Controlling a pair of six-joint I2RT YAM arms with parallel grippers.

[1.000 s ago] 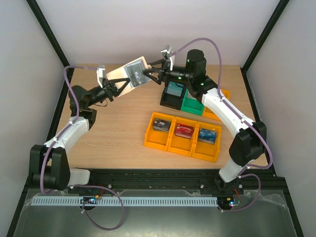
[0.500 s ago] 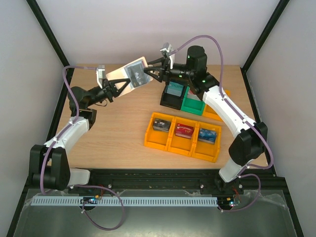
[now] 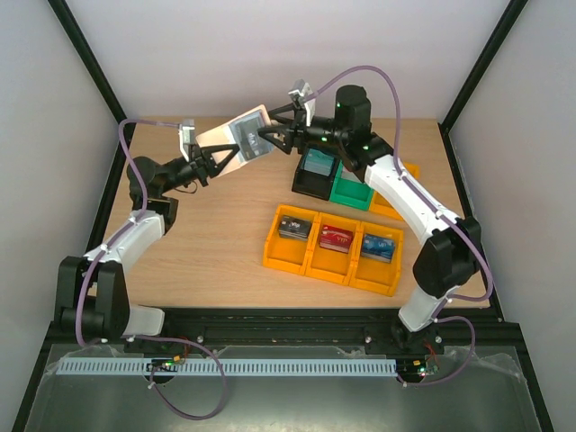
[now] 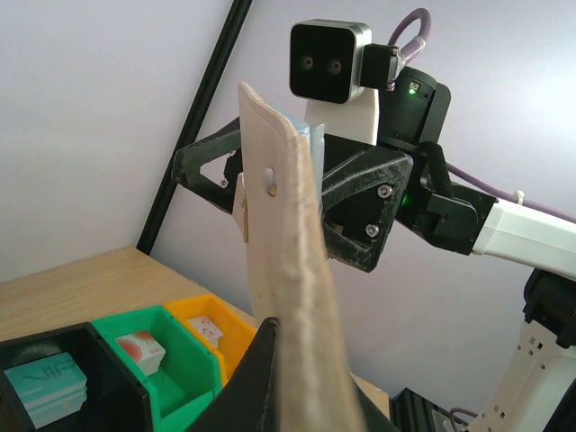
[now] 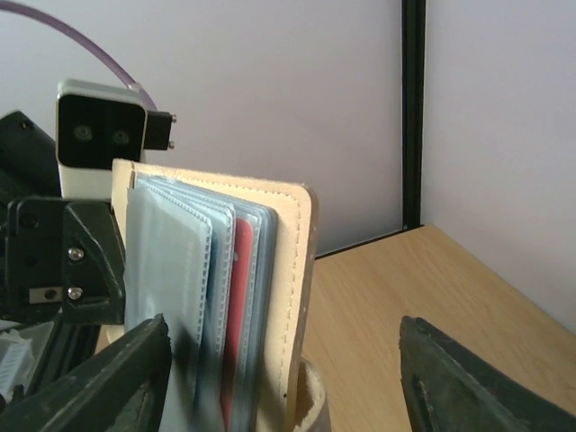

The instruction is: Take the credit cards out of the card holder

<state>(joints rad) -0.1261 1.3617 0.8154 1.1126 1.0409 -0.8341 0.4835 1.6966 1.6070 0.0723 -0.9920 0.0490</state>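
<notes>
Beige card holder is held aloft, clamped by the left pincer; the right pincer is spread wide astride its sleeves, where a red card is seen.

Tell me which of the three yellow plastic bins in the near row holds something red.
The middle yellow plastic bin; its neighbours hold a dark stack and a blue stack.

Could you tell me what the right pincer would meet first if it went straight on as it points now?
Most likely the card holder: the left pincer holds it up just ahead of the right pincer, pockets facing it. The gap is unclear.
</notes>
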